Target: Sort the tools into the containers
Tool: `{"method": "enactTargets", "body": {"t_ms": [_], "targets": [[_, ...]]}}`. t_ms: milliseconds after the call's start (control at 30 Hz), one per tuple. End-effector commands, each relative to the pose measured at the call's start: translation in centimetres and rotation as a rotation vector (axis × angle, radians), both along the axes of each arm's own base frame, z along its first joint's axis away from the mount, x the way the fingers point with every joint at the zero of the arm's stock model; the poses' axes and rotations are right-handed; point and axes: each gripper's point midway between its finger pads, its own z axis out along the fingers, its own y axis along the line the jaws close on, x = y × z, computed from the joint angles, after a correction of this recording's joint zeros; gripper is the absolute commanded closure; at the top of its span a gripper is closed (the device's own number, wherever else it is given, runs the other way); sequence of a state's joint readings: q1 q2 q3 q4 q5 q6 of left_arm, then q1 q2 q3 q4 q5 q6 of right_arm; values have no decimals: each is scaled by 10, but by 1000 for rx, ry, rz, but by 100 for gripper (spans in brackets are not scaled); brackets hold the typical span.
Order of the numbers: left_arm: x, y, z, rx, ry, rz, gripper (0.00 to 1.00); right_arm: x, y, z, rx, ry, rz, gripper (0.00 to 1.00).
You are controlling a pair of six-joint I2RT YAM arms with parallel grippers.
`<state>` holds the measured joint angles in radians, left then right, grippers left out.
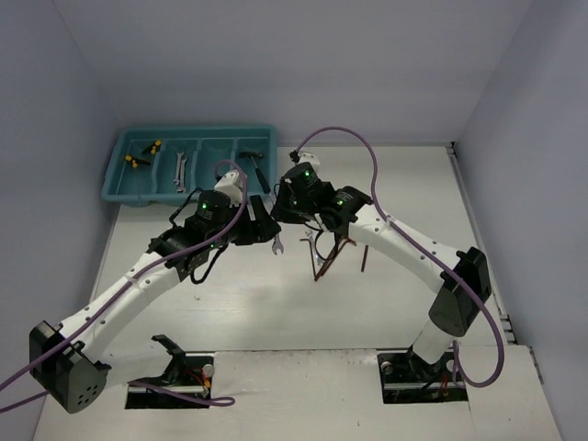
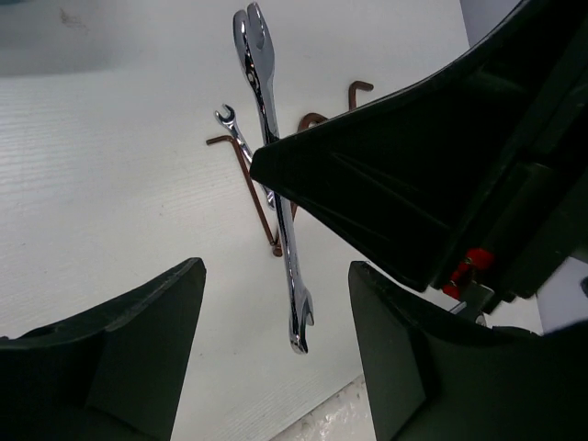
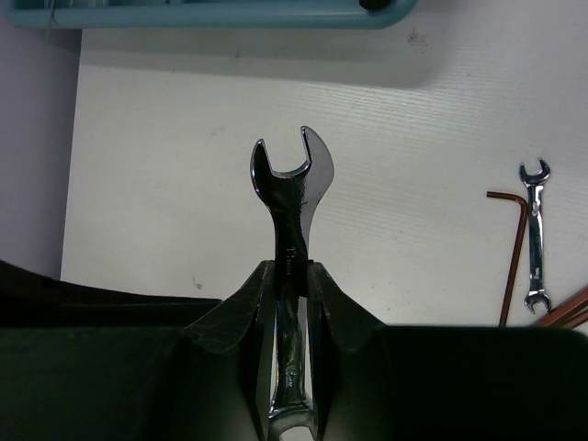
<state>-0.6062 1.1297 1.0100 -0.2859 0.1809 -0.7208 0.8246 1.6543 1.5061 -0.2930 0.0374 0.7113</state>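
A long silver wrench (image 3: 292, 184) hangs in the air, and my right gripper (image 3: 289, 266) is shut on its shaft. In the left wrist view the same wrench (image 2: 272, 156) slants down between the fingers of my left gripper (image 2: 274, 276), which is open, with a gap on each side of the wrench. From above, the wrench (image 1: 277, 244) shows just below the two grippers where they meet. The teal tray (image 1: 119, 175) stands at the far left, and its compartments hold yellow-and-black pieces (image 1: 142, 154), a wrench (image 1: 180, 170) and a hammer (image 1: 255, 170).
A small wrench (image 3: 534, 234) and a dark red L-shaped key (image 3: 514, 248) lie on the white table. The left wrist view shows the same small wrench (image 2: 230, 124) and key (image 2: 243, 170). More keys (image 1: 326, 257) lie under the right arm. Grey walls enclose the table.
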Motion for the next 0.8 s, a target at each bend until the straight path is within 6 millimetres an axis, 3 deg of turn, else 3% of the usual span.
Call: {"method": "enactTargets", "body": {"t_ms": [0,100,233,267,367,467,500,667,700,767], "targets": [[14,-20,20,-43,-77,-10,42,5,5,57,170,-93,-32,100],[15,-27,11,-23,-65,-20,49,6,3,59,180,-94,-39,100],[17,-30,10,-22,-65,-19,71,8,2,62,193,-95,-47,100],[18,-30,10,-21,-68,-17,84,8,2,62,196,-96,-46,100],[20,-25,12,2,-76,-2,99,12,-2,58,188,-92,-56,100],[24,-17,15,36,-95,28,100,18,-8,51,171,-88,-69,98],[26,-15,18,39,-102,40,100,19,-10,49,166,-85,-75,93],[41,5,10,134,-95,63,100,39,-40,44,148,-86,-131,43],[46,10,9,147,-95,69,100,43,-49,43,147,-84,-142,36],[56,24,7,163,-91,93,100,48,-60,42,146,-79,-147,32]]}}
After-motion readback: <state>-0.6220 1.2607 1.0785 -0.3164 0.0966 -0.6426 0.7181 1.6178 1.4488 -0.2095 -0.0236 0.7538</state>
